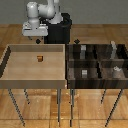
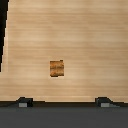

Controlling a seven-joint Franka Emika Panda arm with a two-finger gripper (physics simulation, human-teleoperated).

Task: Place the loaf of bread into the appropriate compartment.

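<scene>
Tool (image 1: 39,41) hangs above the far edge of the light tray (image 1: 10,62), with nothing between its fingertips (image 2: 22,101), which stand spread wide apart. The loaf of bread (image 1: 40,58) lies alone on the tray floor. The appropriate compartment (image 1: 85,75), with a low grey block (image 1: 84,72), is in the dark bin (image 1: 97,82) at the exterior view's right.

A: Loaf of bread (image 1: 39,58) sits alone in the light tray (image 1: 10,70), on the exterior view's left.

B: Gripper (image 1: 37,41) hangs above the tray's far wall, dark bin (image 1: 95,62) beside.
</scene>
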